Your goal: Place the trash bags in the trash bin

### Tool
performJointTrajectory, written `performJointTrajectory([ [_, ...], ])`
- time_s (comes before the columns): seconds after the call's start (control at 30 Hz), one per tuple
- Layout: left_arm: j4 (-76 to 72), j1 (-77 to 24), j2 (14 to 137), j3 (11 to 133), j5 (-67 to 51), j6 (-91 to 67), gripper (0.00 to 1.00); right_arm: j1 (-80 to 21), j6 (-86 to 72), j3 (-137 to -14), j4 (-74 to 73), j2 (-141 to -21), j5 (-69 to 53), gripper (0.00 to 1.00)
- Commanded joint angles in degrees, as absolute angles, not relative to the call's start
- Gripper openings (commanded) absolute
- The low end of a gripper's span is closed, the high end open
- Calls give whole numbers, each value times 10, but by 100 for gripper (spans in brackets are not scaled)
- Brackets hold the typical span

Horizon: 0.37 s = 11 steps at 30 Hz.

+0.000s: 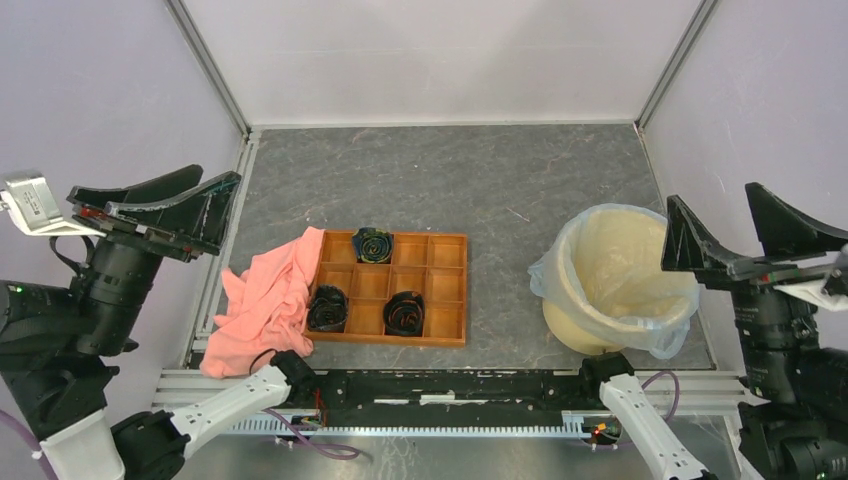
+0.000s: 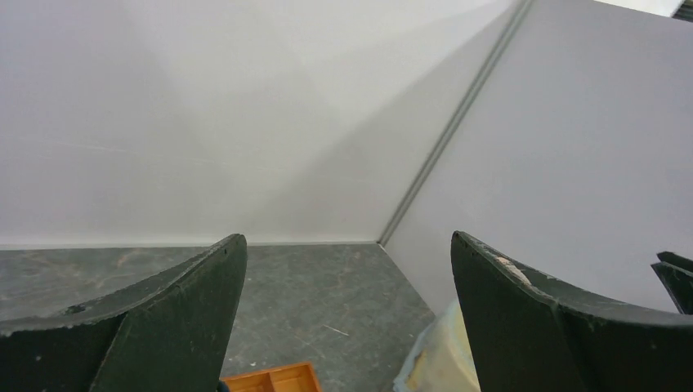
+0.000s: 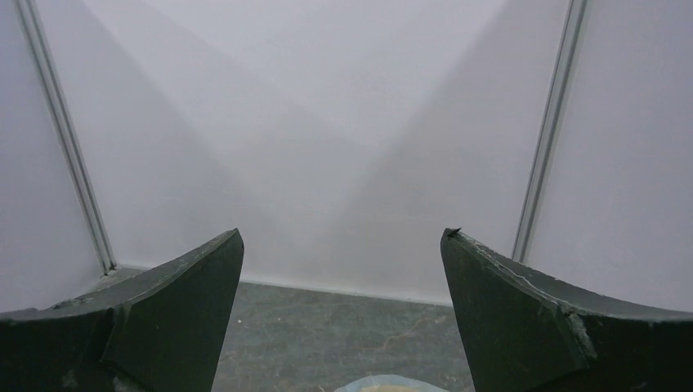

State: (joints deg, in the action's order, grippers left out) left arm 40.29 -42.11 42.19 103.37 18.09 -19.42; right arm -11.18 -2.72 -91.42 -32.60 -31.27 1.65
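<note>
The pale yellow-tan trash bin (image 1: 622,290) stands on the right of the grey table. The translucent pale-blue trash bag (image 1: 548,272) lines it, folded over the rim and hanging down the outside. A slice of bin and bag shows in the left wrist view (image 2: 437,359), and the bag's rim shows at the bottom edge of the right wrist view (image 3: 384,385). My left gripper (image 1: 222,198) is open and empty, raised at the far left. My right gripper (image 1: 715,220) is open and empty, raised just right of the bin.
An orange-brown compartment tray (image 1: 445,290) holds three dark rolled items near the table's front centre. A salmon-pink cloth (image 1: 262,300) lies draped over its left edge. White walls enclose the table on three sides. A metal rail (image 1: 440,385) runs along the front.
</note>
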Motion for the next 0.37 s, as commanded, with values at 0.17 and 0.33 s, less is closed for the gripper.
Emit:
performJointTrajectory([
  [0.17,424,-418,447,1022,247,-145,100,-148,-5,-862,-331,-335,124,98],
  [0.33,425,-418,455,1006,245,-154,100,-174,19,-814,-325,-323,150,98],
])
